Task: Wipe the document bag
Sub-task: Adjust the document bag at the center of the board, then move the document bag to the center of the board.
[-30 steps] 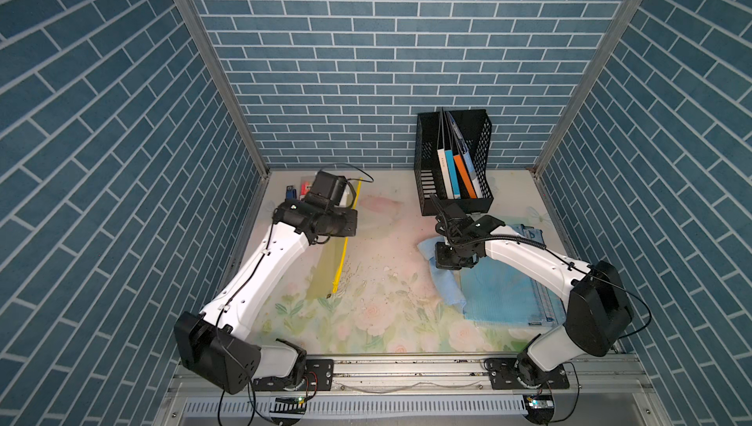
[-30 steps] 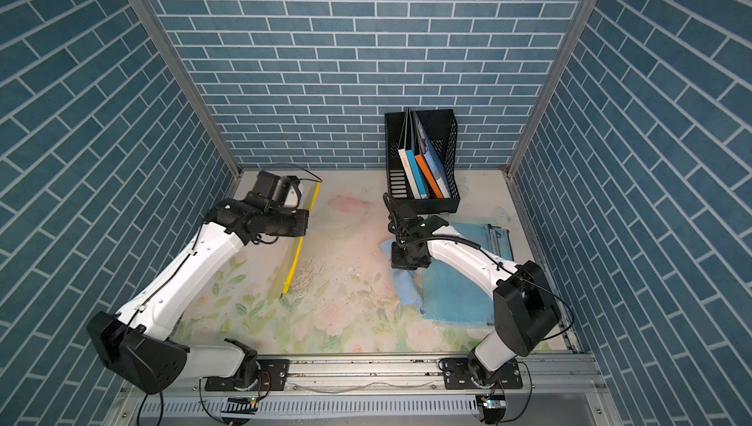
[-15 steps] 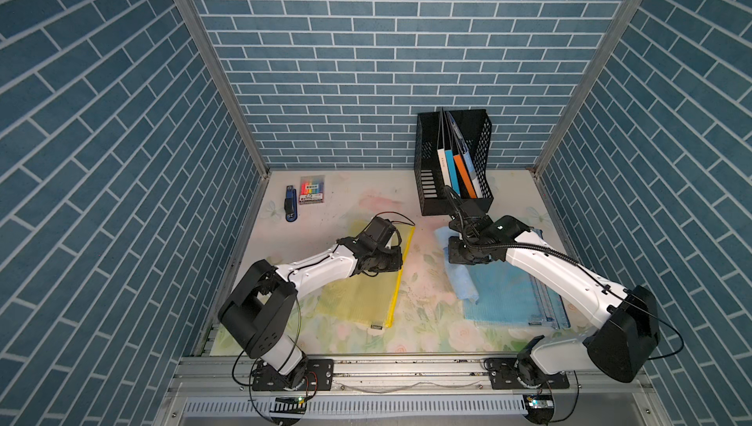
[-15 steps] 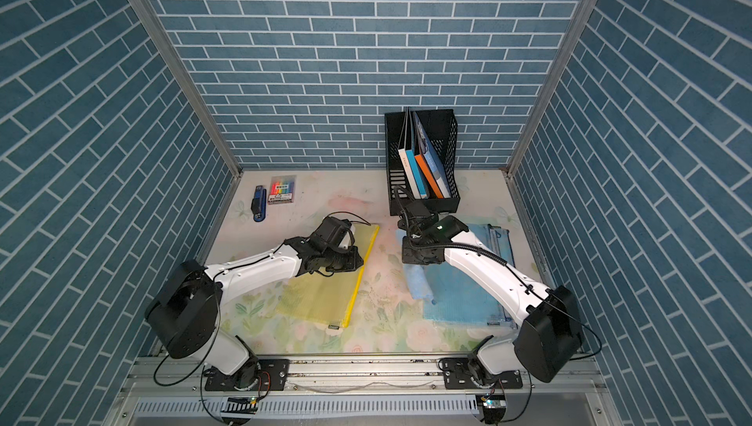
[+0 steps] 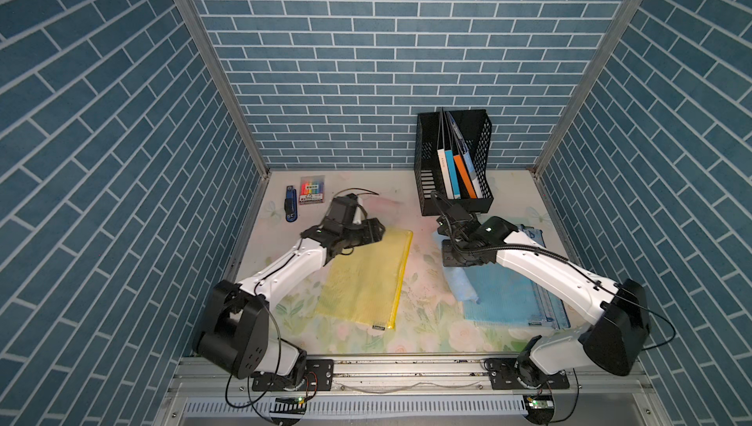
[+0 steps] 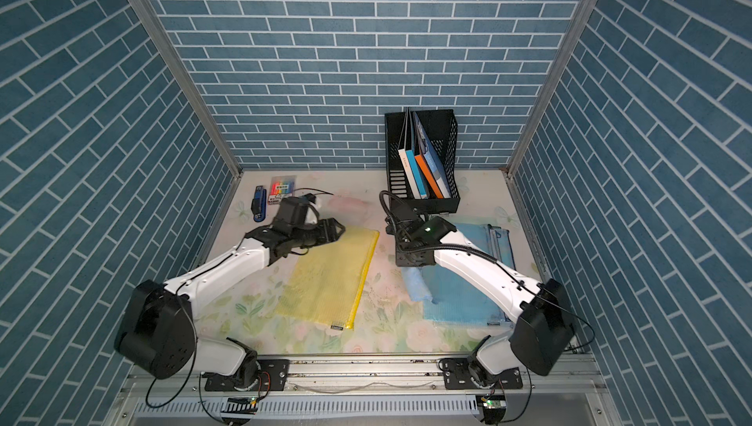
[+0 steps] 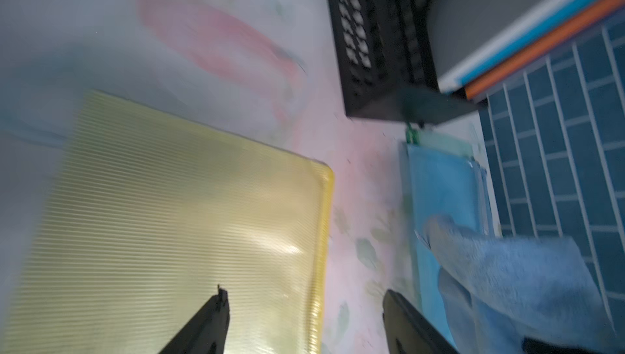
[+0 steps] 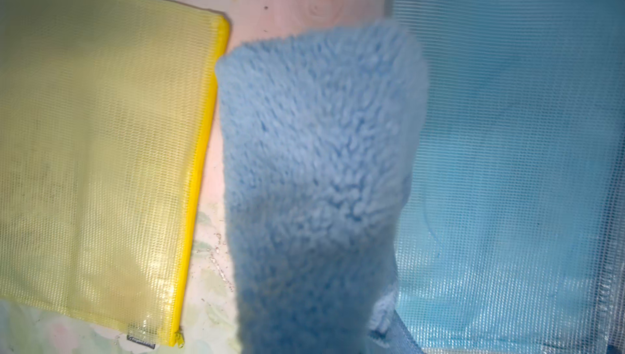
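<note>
Top views, left to right: white left arm (image 5: 293, 265), jaws apart over far corner of yellow mesh zip document bag (image 5: 366, 281) lying flat on floral worktop (image 5: 423, 322); white right arm (image 5: 541, 269), jaws clamped on fluffy blue cloth (image 5: 462, 287) at edge of blue mesh document bag (image 5: 512, 297).

The left document bag (image 5: 362, 277) and right document bag (image 5: 512, 302) lie apart on the tabletop (image 5: 423, 322). A towel (image 5: 460, 285) overlaps the latter's left edge; a file rack (image 5: 425, 167) stands behind.
</note>
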Available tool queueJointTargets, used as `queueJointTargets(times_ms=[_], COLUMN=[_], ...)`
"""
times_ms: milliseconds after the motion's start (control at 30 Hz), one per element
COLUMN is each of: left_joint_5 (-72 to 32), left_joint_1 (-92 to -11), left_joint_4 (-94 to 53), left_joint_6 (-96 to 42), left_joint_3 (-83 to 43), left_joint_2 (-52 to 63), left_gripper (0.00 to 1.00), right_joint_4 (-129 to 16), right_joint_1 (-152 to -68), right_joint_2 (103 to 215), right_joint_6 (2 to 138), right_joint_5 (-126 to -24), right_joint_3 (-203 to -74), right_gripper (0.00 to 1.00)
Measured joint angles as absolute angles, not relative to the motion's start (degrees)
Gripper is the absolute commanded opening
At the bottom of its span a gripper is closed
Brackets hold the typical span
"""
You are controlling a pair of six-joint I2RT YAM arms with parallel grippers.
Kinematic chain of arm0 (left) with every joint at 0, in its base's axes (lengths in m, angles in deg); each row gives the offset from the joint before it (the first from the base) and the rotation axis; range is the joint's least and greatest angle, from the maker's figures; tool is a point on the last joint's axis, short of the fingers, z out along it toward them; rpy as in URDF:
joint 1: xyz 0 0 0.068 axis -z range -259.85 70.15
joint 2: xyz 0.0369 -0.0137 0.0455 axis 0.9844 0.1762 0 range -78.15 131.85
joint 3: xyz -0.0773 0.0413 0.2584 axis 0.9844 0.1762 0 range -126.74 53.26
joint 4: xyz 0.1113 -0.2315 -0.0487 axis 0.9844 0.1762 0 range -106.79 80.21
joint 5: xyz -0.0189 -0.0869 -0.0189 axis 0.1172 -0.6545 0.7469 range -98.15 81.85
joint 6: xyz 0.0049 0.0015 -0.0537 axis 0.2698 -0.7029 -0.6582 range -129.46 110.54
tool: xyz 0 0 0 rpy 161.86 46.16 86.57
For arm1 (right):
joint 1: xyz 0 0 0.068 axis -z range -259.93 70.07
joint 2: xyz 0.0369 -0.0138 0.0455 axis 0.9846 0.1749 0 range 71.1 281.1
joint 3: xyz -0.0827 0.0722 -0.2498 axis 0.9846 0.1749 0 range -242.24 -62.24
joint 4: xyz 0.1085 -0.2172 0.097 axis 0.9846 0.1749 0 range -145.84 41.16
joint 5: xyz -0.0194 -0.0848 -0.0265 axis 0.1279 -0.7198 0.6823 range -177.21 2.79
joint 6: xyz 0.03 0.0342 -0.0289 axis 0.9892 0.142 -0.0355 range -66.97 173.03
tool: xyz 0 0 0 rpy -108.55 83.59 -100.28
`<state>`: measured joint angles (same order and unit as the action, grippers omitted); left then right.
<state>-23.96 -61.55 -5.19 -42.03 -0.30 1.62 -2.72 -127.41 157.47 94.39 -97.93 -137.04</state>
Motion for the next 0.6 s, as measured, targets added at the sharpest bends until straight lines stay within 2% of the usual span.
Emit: queueJointTargets(times_ms=[100,233,400,600], left_joint_5=[-24.4,-25.4,-26.0,-25.9], left_joint_1=[-70.4,-76.4,-77.9,-78.0], left_joint_4=[-5.2,-5.5,-6.2,-6.7], left_joint_6=[-38.2,-35.6,-33.8,-31.9], left_joint_3=[4.0,10.3,13.1,14.8], left_joint_2=[-0.3,0.8,4.0,4.8], left_gripper=[0.82,0.83,0.84,0.86], right_joint_4=[-3.7,-6.6,-9.9,-13.6], right_joint_1=[-131.4,-135.2,-137.7,-137.6], right_joint_2=[165.5,177.3,188.5,189.8], right_joint_6=[94.5,94.5,94.6,94.8], right_joint_5=[-98.0,-97.0,-94.2,-91.1], right_joint_3=[-144.2,-153.1,-159.1,-154.1], right_gripper=[0.0,0.0,0.0,0.0])
